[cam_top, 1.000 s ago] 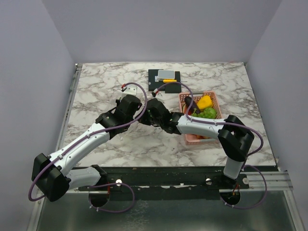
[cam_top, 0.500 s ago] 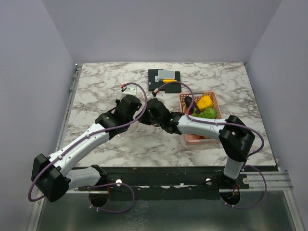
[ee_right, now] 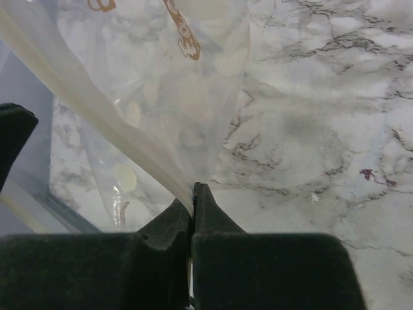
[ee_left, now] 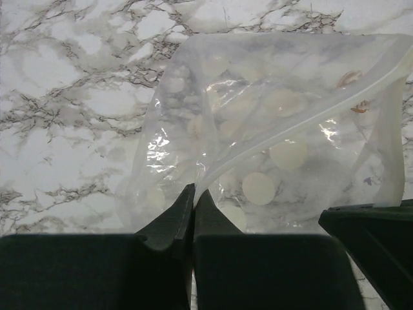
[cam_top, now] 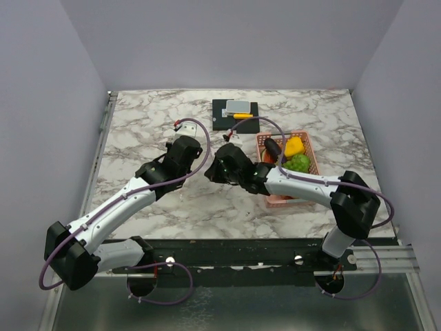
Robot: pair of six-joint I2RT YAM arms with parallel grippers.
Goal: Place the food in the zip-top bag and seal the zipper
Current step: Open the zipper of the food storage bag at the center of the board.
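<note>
The clear zip-top bag (ee_left: 271, 129) hangs between both grippers above the marble table; it holds no food. My left gripper (ee_left: 193, 194) is shut on the bag's rim at one side, and shows in the top view (cam_top: 198, 156). My right gripper (ee_right: 192, 190) is shut on the bag's (ee_right: 161, 84) white zipper strip at the other side, and shows in the top view (cam_top: 219, 167). The food lies in the pink basket (cam_top: 304, 135): a yellow pepper (cam_top: 293, 145), a green piece (cam_top: 299, 162) and a red piece (cam_top: 267, 158). In the top view the bag is mostly hidden by the grippers.
A yellow-and-grey item on a black base (cam_top: 236, 110) stands at the back centre. The basket sits behind my right forearm (cam_top: 296, 183). The other gripper's black body shows at the lower right of the left wrist view (ee_left: 374, 239).
My right arm has shifted: its elbow moved right and toward the near edge, and its gripper turned and moved slightly nearer. Both grippers stay shut on the bag. The left arm barely moved.
</note>
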